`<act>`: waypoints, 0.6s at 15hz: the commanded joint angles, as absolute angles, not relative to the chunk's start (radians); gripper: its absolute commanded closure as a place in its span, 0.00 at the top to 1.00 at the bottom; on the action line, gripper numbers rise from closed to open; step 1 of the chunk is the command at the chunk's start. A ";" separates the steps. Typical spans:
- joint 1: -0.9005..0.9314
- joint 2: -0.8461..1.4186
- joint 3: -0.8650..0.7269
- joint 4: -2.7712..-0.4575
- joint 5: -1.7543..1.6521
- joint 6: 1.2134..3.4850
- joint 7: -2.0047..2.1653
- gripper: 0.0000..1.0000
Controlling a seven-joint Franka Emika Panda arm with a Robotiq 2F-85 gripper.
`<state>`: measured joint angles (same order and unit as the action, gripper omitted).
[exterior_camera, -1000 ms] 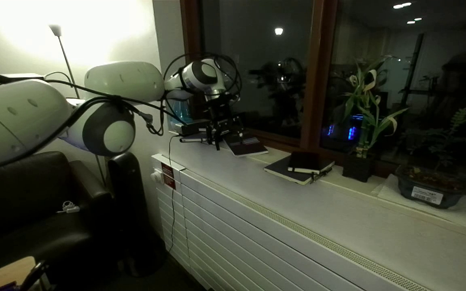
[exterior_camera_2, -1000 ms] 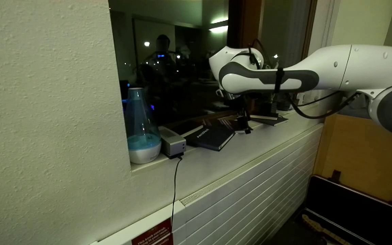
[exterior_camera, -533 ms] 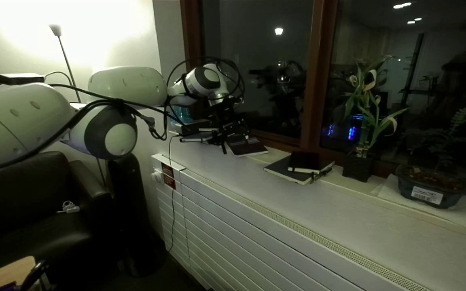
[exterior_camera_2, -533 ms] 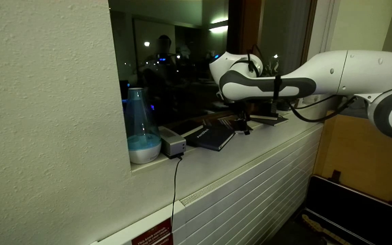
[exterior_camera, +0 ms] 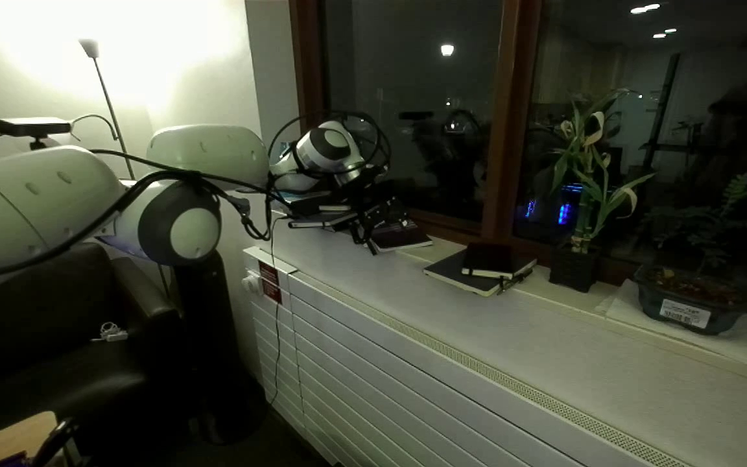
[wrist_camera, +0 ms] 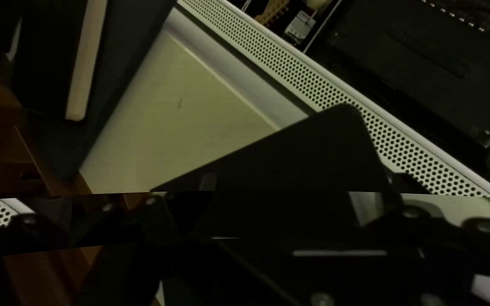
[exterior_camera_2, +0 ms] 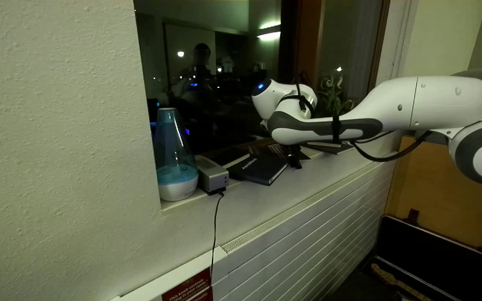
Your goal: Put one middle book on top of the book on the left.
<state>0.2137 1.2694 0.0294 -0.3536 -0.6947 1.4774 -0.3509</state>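
Observation:
The middle book (exterior_camera: 406, 240) lies flat on the windowsill, black, with a thin pale page edge and pale streaks across its cover in an exterior view. From above, in the wrist view, the same black book (wrist_camera: 300, 148) looks plain. My gripper (wrist_camera: 300, 180) is low over it, open. The right finger (wrist_camera: 391, 182) stands just off the book's edge, while the left finger (wrist_camera: 209, 182) overlaps the cover in view; contact cannot be told. The book on the left (exterior_camera_2: 257, 168), dark with white lettering, lies beside the gripper (exterior_camera_2: 294, 161), which partly hides the middle book there.
Beyond the left book stand a grey box (exterior_camera_2: 215, 173) with a cable and a blue humidifier (exterior_camera_2: 175, 173). On the opposite side a small black notebook (exterior_camera: 495, 259) tops a larger dark one (exterior_camera: 454, 272), near potted plants (exterior_camera: 574, 269). The window (exterior_camera: 412, 78) rises close behind.
The arm has come down, and my gripper has lowered onto the middle book's near side, with a slight sideways shift. The middle book seems to have moved very slightly. The jaws have stayed open.

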 commanded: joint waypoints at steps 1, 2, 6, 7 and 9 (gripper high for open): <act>0.220 1.277 -0.009 -0.355 -0.754 1.582 -0.341 1.00; 0.224 1.275 -0.013 -0.357 -0.761 1.581 -0.343 1.00; 0.235 1.265 -0.015 -0.358 -0.757 1.560 -0.356 0.64; 0.239 1.263 -0.015 -0.358 -0.757 1.555 -0.356 0.59; 0.245 1.261 -0.012 -0.358 -0.753 1.538 -0.359 0.45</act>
<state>0.2518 1.2735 0.0068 -0.3583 -0.7179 1.4521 -0.3509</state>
